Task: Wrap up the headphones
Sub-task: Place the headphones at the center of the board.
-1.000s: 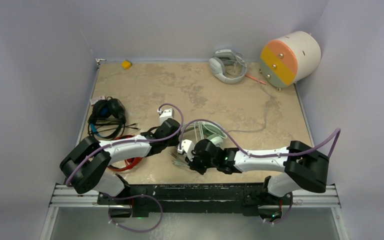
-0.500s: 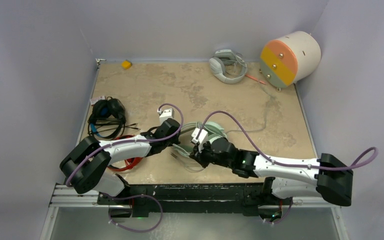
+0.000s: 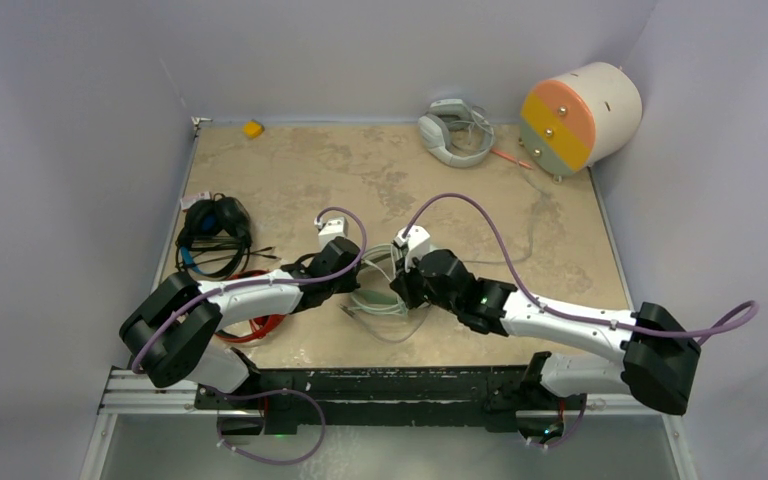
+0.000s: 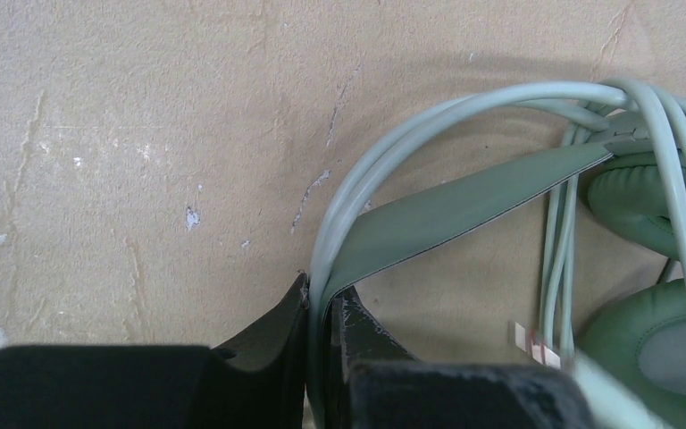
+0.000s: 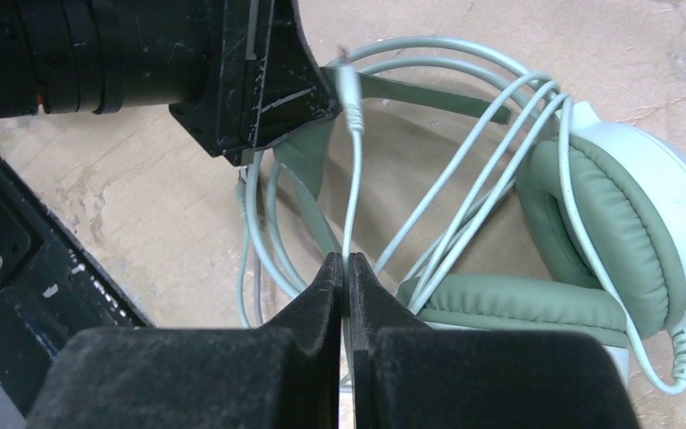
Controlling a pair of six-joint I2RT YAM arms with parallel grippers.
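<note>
Mint-green headset (image 3: 385,292): lying flat at the front middle of the table (image 3: 360,180), ear pads facing each other, with both grippers meeting over it.
Cable (image 5: 451,170): running in several pale loose loops across the headband and one ear cup; some strands are spilling onto the table in front of the headset.
Left gripper (image 4: 320,308): clenching the mint-green headset at the middle of the headband's curve, with a cable strand also passing down through the narrow gap between the fingers.
Right gripper (image 5: 347,273): pinching a single thin strand of the cable, jaws pressed together; the strand is rising straight from the fingertips.
Plug (image 5: 348,85): standing at the top of that pinched strand, just beside the left gripper's black finger.
Black-and-blue headset (image 3: 215,225): sitting at the table's left edge, its dark cable lying in loose coils around it.
Red-and-black headset (image 3: 260,325): lying at the table's front left; the left arm is covering most of it.
Grey-white headset (image 3: 453,132): resting at the table's far edge, right of centre.
Cream drum (image 3: 580,115): lying on its side at the table's far right corner, showing an orange and green face.
Yellow block (image 3: 252,128): sitting at the table's far edge, towards the left corner.
</note>
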